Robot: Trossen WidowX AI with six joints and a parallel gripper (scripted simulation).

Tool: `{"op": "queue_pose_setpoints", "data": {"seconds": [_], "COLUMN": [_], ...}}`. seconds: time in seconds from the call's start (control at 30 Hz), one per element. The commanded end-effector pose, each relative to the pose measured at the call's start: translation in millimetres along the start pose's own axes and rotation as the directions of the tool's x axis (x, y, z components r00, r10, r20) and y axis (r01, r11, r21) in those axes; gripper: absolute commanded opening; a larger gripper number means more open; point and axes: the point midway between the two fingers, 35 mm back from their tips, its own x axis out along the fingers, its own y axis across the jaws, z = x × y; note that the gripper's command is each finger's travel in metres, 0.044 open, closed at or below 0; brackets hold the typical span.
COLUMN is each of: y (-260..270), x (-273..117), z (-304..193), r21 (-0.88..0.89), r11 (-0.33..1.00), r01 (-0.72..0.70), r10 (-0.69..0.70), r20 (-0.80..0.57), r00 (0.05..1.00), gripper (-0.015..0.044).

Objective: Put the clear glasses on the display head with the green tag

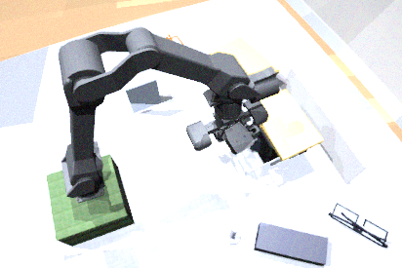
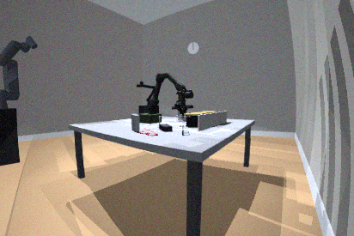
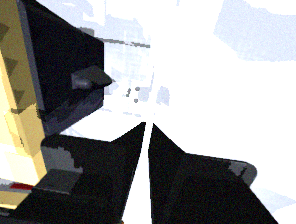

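Note:
My gripper (image 1: 242,147) (image 2: 182,113) (image 3: 147,126) points down, its fingers nearly together, beside the dark display head. It is shut on the clear glasses (image 1: 249,162), which show only as faint pale outlines against the white; the exact grip is too washed out to see. The dark head (image 1: 265,148) (image 3: 60,60), under a tan top, is left of the fingertips in the wrist view, its pointed nose (image 3: 91,78) sticking out toward the pale outlines. No green tag shows on it. The other head is hidden beneath the farther tan top (image 1: 251,56) and the arm.
A pale upright panel (image 1: 327,136) (image 2: 212,120) stands behind the heads. Black glasses (image 1: 358,225) and a dark flat case (image 1: 292,244) lie toward the near right. A grey upright block (image 1: 142,94) stands left of the gripper. Orange glasses (image 1: 175,39) are partly behind the arm.

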Motion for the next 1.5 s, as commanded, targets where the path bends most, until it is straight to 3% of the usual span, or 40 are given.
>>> {"op": "queue_pose_setpoints", "data": {"seconds": [0.0, 1.47], "y": [7.8, 49.3], "x": [-0.9, 2.3], "z": [-0.6, -0.5], "r21": [0.001, 0.001], "r11": [1.0, 1.0], "r01": [-0.005, -0.008], "r10": [0.005, 0.008], "r20": [-0.004, -0.004], "r00": [1.0, 1.0], "gripper": [0.0, 0.0]}}
